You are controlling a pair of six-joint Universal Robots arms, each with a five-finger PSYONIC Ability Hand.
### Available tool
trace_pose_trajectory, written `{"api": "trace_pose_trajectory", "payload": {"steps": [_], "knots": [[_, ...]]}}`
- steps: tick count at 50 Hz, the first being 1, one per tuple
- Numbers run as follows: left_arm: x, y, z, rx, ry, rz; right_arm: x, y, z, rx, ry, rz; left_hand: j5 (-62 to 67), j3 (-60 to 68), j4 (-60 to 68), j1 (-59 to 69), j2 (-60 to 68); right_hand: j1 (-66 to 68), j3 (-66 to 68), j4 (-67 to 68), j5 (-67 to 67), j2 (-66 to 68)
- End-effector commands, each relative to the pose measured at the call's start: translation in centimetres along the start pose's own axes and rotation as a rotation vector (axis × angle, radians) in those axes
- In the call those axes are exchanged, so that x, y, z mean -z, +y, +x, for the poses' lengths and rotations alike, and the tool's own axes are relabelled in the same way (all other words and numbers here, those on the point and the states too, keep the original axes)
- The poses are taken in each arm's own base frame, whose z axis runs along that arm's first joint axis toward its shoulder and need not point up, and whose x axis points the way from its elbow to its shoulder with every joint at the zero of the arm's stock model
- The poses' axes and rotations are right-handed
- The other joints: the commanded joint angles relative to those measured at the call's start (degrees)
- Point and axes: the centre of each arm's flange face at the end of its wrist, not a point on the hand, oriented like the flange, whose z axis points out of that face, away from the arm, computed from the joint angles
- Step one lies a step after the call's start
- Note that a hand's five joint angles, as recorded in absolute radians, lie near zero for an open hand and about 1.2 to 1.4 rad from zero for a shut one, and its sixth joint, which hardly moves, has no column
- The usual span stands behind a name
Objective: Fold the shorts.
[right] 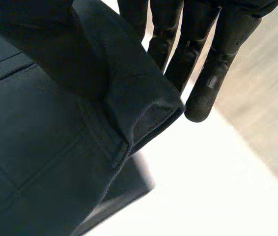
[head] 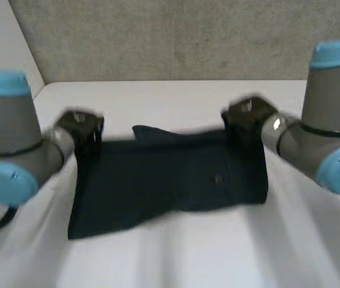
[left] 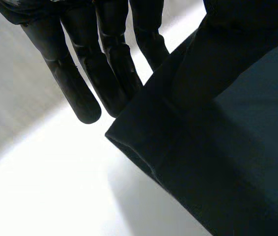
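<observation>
The shorts (head: 170, 180) hang from my hands above the counter (head: 176, 258), their long axis running left to right across in front of me. My left robot hand (head: 83, 129) is at the far-left corner and my right robot hand (head: 245, 120) at the far-right corner, one at each end of the far edge. In each wrist view the corner runs between straight fingers (left: 80, 93) and the thumb, so both pinch the cloth. On the right, a fold bunches in front of the fingers (right: 203, 93). The near edge hangs free above the counter. I judge the fold turns on this: carry the far edge toward the near one, both ends level, across the short axis.
</observation>
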Motion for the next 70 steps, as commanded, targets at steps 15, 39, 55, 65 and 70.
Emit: {"api": "trace_pose_trajectory", "payload": {"steps": [15, 39, 55, 65, 70], "knots": [[6.0, -18.3, -7.5, 0.210, -0.309, 0.872, 1.7, -13.1, 5.8, 0.070, 0.439, 0.799, 13.54, 11.70, 11.41, 15.15, 11.28, 24.74, 12.33, 11.79, 14.31, 12.50], [5.2, 5.2, 1.9, 0.105, -0.025, 0.095, -0.3, 7.6, -5.1, -0.055, -0.050, -0.120, 13.54, 11.70, 11.41, 15.15, 11.28, 24.74, 12.33, 11.79, 14.31, 12.50], [14.7, 6.9, 3.7, 0.033, 0.190, -0.282, 11.1, 5.9, -5.9, 0.097, -0.271, -0.402, 13.54, 11.70, 11.41, 15.15, 11.28, 24.74, 12.33, 11.79, 14.31, 12.50], [16.2, 5.7, 4.5, 0.059, 0.309, -0.215, 12.0, 8.1, -5.7, 0.177, -0.278, -0.439, 13.54, 11.70, 11.41, 15.15, 11.28, 24.74, 12.33, 11.79, 14.31, 12.50], [15.3, 4.7, 4.2, 0.046, 0.290, -0.142, 11.3, 8.2, -5.6, 0.152, -0.225, -0.389, -8.21, -10.05, -10.34, -6.60, -10.47, 24.74, 12.33, 11.79, 14.31, 12.50]]}}
